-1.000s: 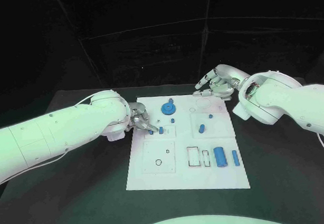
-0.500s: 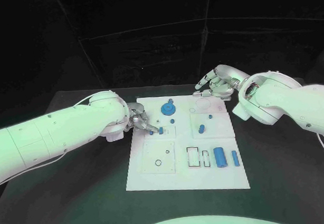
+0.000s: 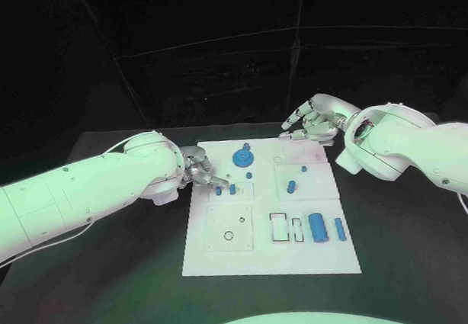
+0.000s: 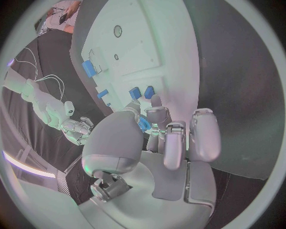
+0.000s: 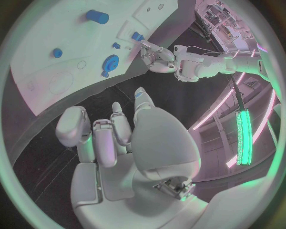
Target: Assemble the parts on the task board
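The white task board (image 3: 267, 257) lies mid-table. My left hand (image 3: 199, 169) hovers over the board's far left edge and holds nothing between thumb and fingertips. Just beside it, two small blue pieces (image 3: 233, 188) stand in the board. A blue round gear (image 3: 243, 158) sits at the far middle, and a blue cylinder (image 3: 318, 226) and a blue bar (image 3: 340, 228) lie near the right edge. My right hand (image 3: 310, 125) hangs above the board's far right corner with its fingers loosely bent and nothing in them.
More small blue pieces (image 3: 289, 185) stand in the board's middle right. Empty cut-outs (image 3: 279, 226) sit beside the cylinder. Black table (image 3: 113, 295) surrounds the board, and both white forearms lean in from the sides.
My left hand has drawn slightly back toward the board's far left edge with nothing in it. The right hand has not moved.
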`<action>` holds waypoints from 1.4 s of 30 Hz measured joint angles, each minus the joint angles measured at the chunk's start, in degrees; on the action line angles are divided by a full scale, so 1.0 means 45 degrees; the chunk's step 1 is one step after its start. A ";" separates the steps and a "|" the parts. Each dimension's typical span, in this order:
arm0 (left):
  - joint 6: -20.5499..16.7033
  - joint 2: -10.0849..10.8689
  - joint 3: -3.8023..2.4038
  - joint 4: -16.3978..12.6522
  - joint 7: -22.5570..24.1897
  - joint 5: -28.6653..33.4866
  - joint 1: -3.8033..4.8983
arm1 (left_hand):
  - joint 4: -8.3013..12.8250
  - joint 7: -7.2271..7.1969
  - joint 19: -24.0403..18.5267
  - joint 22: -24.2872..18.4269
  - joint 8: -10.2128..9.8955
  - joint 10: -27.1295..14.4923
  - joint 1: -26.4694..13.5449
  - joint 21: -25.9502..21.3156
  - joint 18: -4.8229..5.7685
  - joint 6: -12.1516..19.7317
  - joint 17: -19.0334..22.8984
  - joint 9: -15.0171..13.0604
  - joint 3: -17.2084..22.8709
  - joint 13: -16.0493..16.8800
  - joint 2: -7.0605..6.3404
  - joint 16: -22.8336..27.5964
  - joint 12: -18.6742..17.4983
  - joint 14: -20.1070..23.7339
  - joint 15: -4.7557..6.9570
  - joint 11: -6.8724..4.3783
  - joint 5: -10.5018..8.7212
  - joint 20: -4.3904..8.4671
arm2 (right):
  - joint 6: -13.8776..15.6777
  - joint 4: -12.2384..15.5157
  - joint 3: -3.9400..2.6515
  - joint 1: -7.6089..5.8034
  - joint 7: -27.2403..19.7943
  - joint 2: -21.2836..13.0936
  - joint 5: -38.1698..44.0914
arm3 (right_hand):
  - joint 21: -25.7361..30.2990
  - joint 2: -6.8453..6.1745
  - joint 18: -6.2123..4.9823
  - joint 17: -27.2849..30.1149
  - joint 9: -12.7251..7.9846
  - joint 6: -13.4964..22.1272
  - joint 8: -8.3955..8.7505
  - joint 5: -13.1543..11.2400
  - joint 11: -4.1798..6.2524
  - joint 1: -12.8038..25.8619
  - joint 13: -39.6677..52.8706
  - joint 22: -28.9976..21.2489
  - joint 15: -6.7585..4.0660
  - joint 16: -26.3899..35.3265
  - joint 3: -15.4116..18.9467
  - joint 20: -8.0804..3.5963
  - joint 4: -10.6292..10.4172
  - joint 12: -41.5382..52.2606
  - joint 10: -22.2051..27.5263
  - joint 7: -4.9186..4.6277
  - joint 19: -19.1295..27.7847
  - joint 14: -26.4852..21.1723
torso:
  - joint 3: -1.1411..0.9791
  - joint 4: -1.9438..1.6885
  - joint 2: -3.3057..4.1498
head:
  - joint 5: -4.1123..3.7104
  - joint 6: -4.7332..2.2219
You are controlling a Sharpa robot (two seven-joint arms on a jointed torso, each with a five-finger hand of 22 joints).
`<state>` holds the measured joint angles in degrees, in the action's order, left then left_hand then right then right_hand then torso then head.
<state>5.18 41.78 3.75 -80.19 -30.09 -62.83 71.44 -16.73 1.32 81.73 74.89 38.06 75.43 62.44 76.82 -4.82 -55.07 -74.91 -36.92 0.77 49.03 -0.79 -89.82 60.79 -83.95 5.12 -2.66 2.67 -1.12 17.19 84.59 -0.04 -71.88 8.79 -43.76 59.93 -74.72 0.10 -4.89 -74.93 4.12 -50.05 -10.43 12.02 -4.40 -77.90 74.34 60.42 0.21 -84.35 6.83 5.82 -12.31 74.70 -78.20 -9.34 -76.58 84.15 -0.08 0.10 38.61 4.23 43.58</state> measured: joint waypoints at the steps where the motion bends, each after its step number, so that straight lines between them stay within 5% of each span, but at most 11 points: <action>1: -0.0106 0.0028 -0.0003 -0.0040 0.0008 0.0042 0.0000 | 0.0035 0.0000 0.0000 -0.0015 0.0000 0.0000 0.0000 -0.0052 0.0000 0.0000 0.0000 0.0000 -0.0034 -0.0034 0.0000 0.0000 -0.0047 0.0000 0.0000 0.0000 0.0000 0.0000 | 0.0000 -0.0005 0.0000 0.0000 0.0000 0.0001 0.0000 | 0.0000 0.0000 0.0000 0.0000 0.0000 0.0000 0.0000 0.0000 0.0000 0.0000 0.0000 0.0000 0.0000 0.0000 0.0000 0.0000 0.0000 0.0000 0.0000 0.0000 0.0000 0.0000 | 0.0000 0.0000 0.0000 | 0.0000 -0.0002; 5: -0.0604 0.0185 -0.0027 -0.0242 0.0098 0.0254 0.0001 | 0.0102 0.0106 -0.0218 -0.0407 -0.0082 -0.0387 0.0166 -0.0455 0.0000 0.0255 0.0000 0.0023 -0.0205 -0.0655 0.0143 0.0000 -0.0579 0.0000 0.0000 0.0130 0.0000 -0.0027 | 0.0000 -0.0015 0.0000 0.0000 -0.0002 0.0002 0.0000 | 0.0000 0.0000 0.0001 0.0001 0.0000 0.0000 0.0000 0.0000 0.0000 0.0000 0.0000 0.0000 0.0000 0.0000 0.0000 0.0000 0.0000 0.0000 0.0000 0.0000 0.0000 0.0000 | -0.0001 0.0000 -0.0001 | -0.0031 -0.0022; 7: -0.0939 0.0270 -0.0034 -0.0341 0.0274 0.0442 0.0015 | 0.0178 0.0283 -0.0815 -0.1322 -0.0323 -0.1285 0.0651 -0.1353 -0.0023 0.0722 0.0000 0.0119 -0.0281 -0.1966 0.0219 0.0374 -0.1687 -0.0006 -0.0019 0.0291 0.0059 -0.0110 | 0.0000 -0.0026 0.0000 0.0000 -0.0003 0.0002 0.0000 | 0.0000 0.0000 0.0001 0.0001 0.0000 0.0000 0.0000 0.0000 0.0000 0.0000 0.0000 0.0000 0.0000 0.0000 0.0000 0.0000 0.0000 0.0000 0.0000 0.0000 0.0000 0.0000 | -0.0004 0.0000 -0.0001 | -0.0062 -0.0046; 9: -0.1294 0.0298 -0.0038 -0.0364 0.0629 0.0699 0.0039 | 0.0213 0.0581 -0.1760 -0.2746 -0.0675 -0.2310 0.1315 -0.2811 -0.0417 0.1375 0.0000 0.0295 -0.0273 -0.2837 0.0380 0.1270 -0.2598 -0.0015 -0.0312 0.0569 0.0061 -0.0256 | 0.0000 -0.0041 0.0000 0.0000 -0.0004 0.0002 0.0000 | 0.0000 0.0000 0.0001 0.0001 0.0000 0.0000 0.0000 0.0000 0.0000 0.0000 0.0000 0.0000 0.0000 0.0000 0.0000 0.0000 0.0000 0.0000 0.0000 0.0000 0.0000 0.0000 | -0.0004 0.0000 -0.0002 | -0.0082 -0.0063; 13: -0.2232 0.0178 -0.0041 -0.0286 0.2101 0.1392 0.0073 | 0.0917 0.1281 -0.3657 -0.5491 -0.1757 -0.4480 0.3346 -0.5818 -0.0932 0.2514 0.0972 0.1125 0.0327 -0.3805 0.0597 0.3275 -0.4125 0.0483 -0.0855 0.1229 0.0060 -0.0663 | 0.0000 -0.0094 0.0000 0.0001 -0.0007 0.0017 0.0000 | 0.0049 0.0000 0.0001 0.0001 0.0000 0.0000 0.0000 0.0000 0.0000 0.0000 0.0000 0.0000 0.0000 0.0000 0.0000 0.0000 0.0000 0.0000 0.0000 0.0000 0.0000 0.0000 | -0.0005 0.0007 -0.0005 | -0.0116 -0.0118; 17: -0.3121 -0.0193 -0.0021 -0.0019 0.3922 0.1846 0.0092 | 0.1765 0.1760 -0.4411 -0.6542 -0.3115 -0.5461 0.5134 -0.7178 -0.0997 0.2517 0.2572 0.2521 0.1286 -0.5200 0.0341 0.4657 -0.5737 0.1379 -0.1289 0.1739 0.0150 -0.1157 | 0.0001 -0.0132 0.0000 0.0001 -0.0011 0.0033 0.0000 | 0.0049 0.0000 0.0001 0.0002 0.0000 0.0000 0.0000 0.0000 0.0000 0.0000 0.0000 -0.0006 0.0000 0.0000 0.0020 0.0000 -0.0020 0.0000 0.0000 0.0000 0.0000 0.0000 | -0.0005 0.0029 -0.0005 | -0.0170 -0.0168; 23: -0.3867 -0.0838 0.0217 0.0574 0.6183 0.0910 0.0094 | 0.2155 0.1760 -0.3765 -0.6225 -0.4245 -0.5779 0.5578 -0.6829 -0.0997 0.2055 0.2561 0.3831 0.1788 -0.6615 -0.0381 0.4334 -0.7072 0.1103 -0.1393 0.1907 0.0153 -0.1340 | 0.0000 -0.0156 0.0000 0.0001 -0.0014 0.0077 0.0000 | 0.0049 0.0000 0.0000 0.0003 0.0000 0.0000 0.0000 0.0000 0.0000 0.0000 -0.0017 -0.0014 0.0000 0.0000 0.0033 0.0000 -0.0033 0.0000 0.0000 0.0000 0.0000 0.0000 | -0.0006 0.0038 0.0007 | -0.0232 -0.0237; 29: -0.4027 -0.1403 0.0557 0.1200 0.7279 -0.1102 0.0079 | 0.2208 0.1796 -0.3509 -0.6035 -0.4965 -0.5870 0.5331 -0.6673 -0.0996 0.1840 0.2797 0.4629 0.1871 -0.7699 -0.0793 0.4277 -0.8039 0.1023 -0.1432 0.2000 0.0153 -0.1395 | -0.0001 -0.0160 0.0000 0.0001 -0.0019 0.0118 0.0000 | 0.0049 0.0050 0.0002 0.0003 0.0000 0.0000 0.0000 0.0000 0.0000 -0.0050 -0.0017 -0.0014 0.0000 0.0000 0.0033 0.0000 -0.0033 0.0000 0.0000 0.0000 0.0000 0.0000 | -0.0010 0.0037 0.0010 | -0.0288 -0.0270; 33: -0.3916 -0.1771 0.0689 0.1583 0.7588 -0.2477 0.0042 | 0.2297 0.1729 -0.2584 -0.4893 -0.5363 -0.5809 0.5085 -0.5447 -0.0997 0.1618 0.2035 0.5078 0.1699 -0.8255 -0.1040 0.3479 -0.8345 0.0469 -0.1422 0.1939 0.0098 -0.1372 | -0.0002 -0.0160 0.0000 0.0001 -0.0024 0.0132 0.0000 | 0.0049 0.0050 0.0001 0.0004 0.0000 0.0000 0.0000 0.0000 0.0000 -0.0050 -0.0016 -0.0013 0.0000 0.0000 0.0033 0.0000 -0.0033 0.0000 0.0000 0.0000 0.0000 0.0000 | -0.0011 0.0037 0.0016 | -0.0353 -0.0303; 36: -0.3680 -0.1984 0.0732 0.1838 0.7650 -0.3305 0.0011 | 0.2385 0.1702 -0.1927 -0.4018 -0.5497 -0.5510 0.5068 -0.4496 -0.0792 0.1340 0.1419 0.5288 0.1550 -0.8492 -0.1047 0.2903 -0.8388 0.0110 -0.1345 0.1880 0.0098 -0.1305 | -0.0002 -0.0160 0.0000 0.0001 -0.0026 0.0136 0.0000 | 0.0049 0.0050 0.0000 0.0004 0.0000 0.0000 0.0000 0.0000 0.0000 -0.0050 -0.0015 -0.0026 0.0000 0.0048 0.0033 0.0000 -0.0033 0.0000 0.0000 0.0000 0.0000 0.0000 | -0.0006 0.0037 0.0020 | -0.0370 -0.0310; 42: -0.3173 -0.2272 0.0764 0.2235 0.7627 -0.4420 -0.0027 | 0.2455 0.1642 -0.1614 -0.3543 -0.5585 -0.5333 0.5023 -0.4051 -0.0791 0.1124 0.1271 0.5481 0.1480 -0.8736 -0.1003 0.2751 -0.8480 0.0087 -0.1322 0.1837 0.0098 -0.1252 | -0.0002 -0.0157 0.0000 0.0001 -0.0031 0.0139 0.0000 | 0.0049 0.0050 0.0000 0.0004 0.0000 0.0000 0.0000 0.0000 0.0000 -0.0049 -0.0015 -0.0026 0.0000 0.0047 0.0033 0.0000 -0.0033 0.0000 0.0000 0.0000 0.0000 0.0000 | -0.0006 0.0035 0.0016 | -0.0425 -0.0254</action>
<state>-9.10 31.56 7.18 -70.14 4.23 -82.72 71.31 -5.69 8.71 74.47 58.95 12.93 51.43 85.04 58.59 -8.38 -50.01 -69.19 -12.25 7.43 9.72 -5.30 -77.44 22.63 -83.56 -0.83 5.61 3.11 -6.76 17.19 83.89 -0.04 -71.87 8.65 -43.13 59.93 -74.50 0.32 -4.89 -74.91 4.12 -50.05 -10.43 12.02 -4.40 -78.12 74.27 60.30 0.21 -84.14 6.98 5.82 -12.46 74.70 -78.20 -9.34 -76.58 84.15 -0.10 0.26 38.68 2.32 42.44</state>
